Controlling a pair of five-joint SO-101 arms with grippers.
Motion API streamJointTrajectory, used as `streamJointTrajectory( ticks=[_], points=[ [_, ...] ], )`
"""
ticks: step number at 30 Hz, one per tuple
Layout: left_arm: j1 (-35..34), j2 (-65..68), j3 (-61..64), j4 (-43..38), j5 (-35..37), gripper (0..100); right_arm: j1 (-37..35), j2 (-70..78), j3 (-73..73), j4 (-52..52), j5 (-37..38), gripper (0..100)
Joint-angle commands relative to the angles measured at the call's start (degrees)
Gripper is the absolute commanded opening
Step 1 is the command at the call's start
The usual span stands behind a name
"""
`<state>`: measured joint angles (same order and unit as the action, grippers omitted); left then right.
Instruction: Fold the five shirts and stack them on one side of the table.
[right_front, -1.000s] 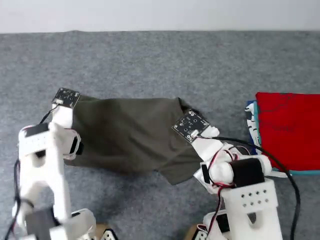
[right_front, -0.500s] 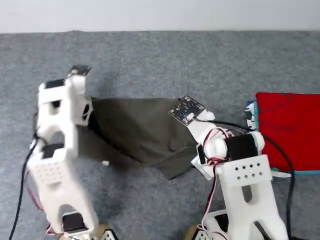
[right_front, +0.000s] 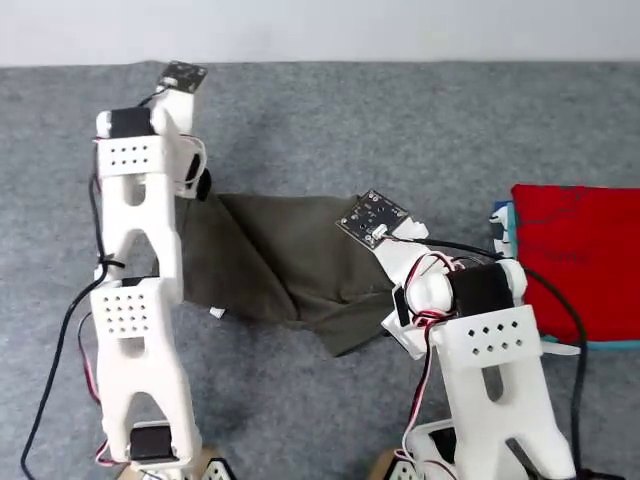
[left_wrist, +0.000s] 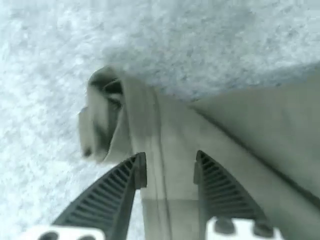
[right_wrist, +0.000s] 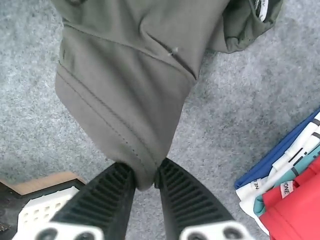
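1. Left gripper (left_wrist: 169, 161): the jaws are part open and empty, and a folded band of the olive shirt (right_front: 290, 265) lies beneath them. The part beneath is judged to be the edge farthest from the right gripper.
2. Right gripper (right_wrist: 146, 179): the jaws are nearly together and pinched on a stitched hem corner. The rest of the garment spreads away from the fingertips.
3. The shirt is found creased on the grey table (right_front: 420, 130), lying between the two grippers. Its long axis runs from one gripper to the other. A diagonal fold is noted just beside the left gripper.
4. The folded stack (right_front: 578, 262), red on top, lies beyond the right gripper on the side away from the left gripper. It is apart from the olive shirt, and the right arm is the nearer.
5. The fold is judged unfinished. The coming move is judged to depend on the shirt being gripped on the left too, then lifted and stretched along that axis between both grippers.
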<state>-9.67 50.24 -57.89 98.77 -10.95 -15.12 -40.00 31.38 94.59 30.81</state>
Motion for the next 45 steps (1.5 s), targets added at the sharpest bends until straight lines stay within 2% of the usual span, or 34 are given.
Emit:
streamJointTrajectory(
  ticks=[1, 9, 12, 16, 18, 22, 30, 35, 42, 45],
  points=[
    [-0.7, -11.34, 7.96, 1.93, -1.76, 17, 0.75, 0.13, -3.52, -0.66, 0.26, 0.9],
    [-0.7, -37.54, 46.37, 0.18, -11.6, 17, 2.33, 0.22, -3.43, -0.75, 0.18, 0.9],
    [-1.41, -43.34, 57.63, -4.48, -15.21, 17, 5.67, 0.22, -3.43, -1.54, 0.26, 0.9],
    [-3.16, -45.63, 67.91, -7.56, -25.58, 17, 10.24, 0.22, -3.16, -1.1, 0.44, 0.9],
    [-4.4, -45.63, 69.76, -8.18, -29.45, 19, 12.26, 0.22, -3.08, -1.01, 0.44, 0.9],
    [-6.68, -45.63, 69.85, -12.92, -30.07, 22, 13.85, 0.22, -3.08, -1.01, 0.53, 0.9],
    [-6.42, -45.19, 70.29, -16.44, -34.11, 23, 13.76, 0.31, -1.23, -1.63, 0.53, 0.9],
    [-6.33, -38.42, 69.85, -16.88, -36.48, 23, 13.76, 0.31, -0.26, -1.63, 0.53, 0.9],
    [-7.91, -29.1, 69.85, -23.65, -35.78, 23, 13.76, 0.31, -0.18, -1.63, 0.53, 0.9],
    [-7.56, -27.25, 68.18, -24.79, -32.53, 23, 13.76, 0.31, -0.09, -1.45, 0.44, 0.9]
  ],
)
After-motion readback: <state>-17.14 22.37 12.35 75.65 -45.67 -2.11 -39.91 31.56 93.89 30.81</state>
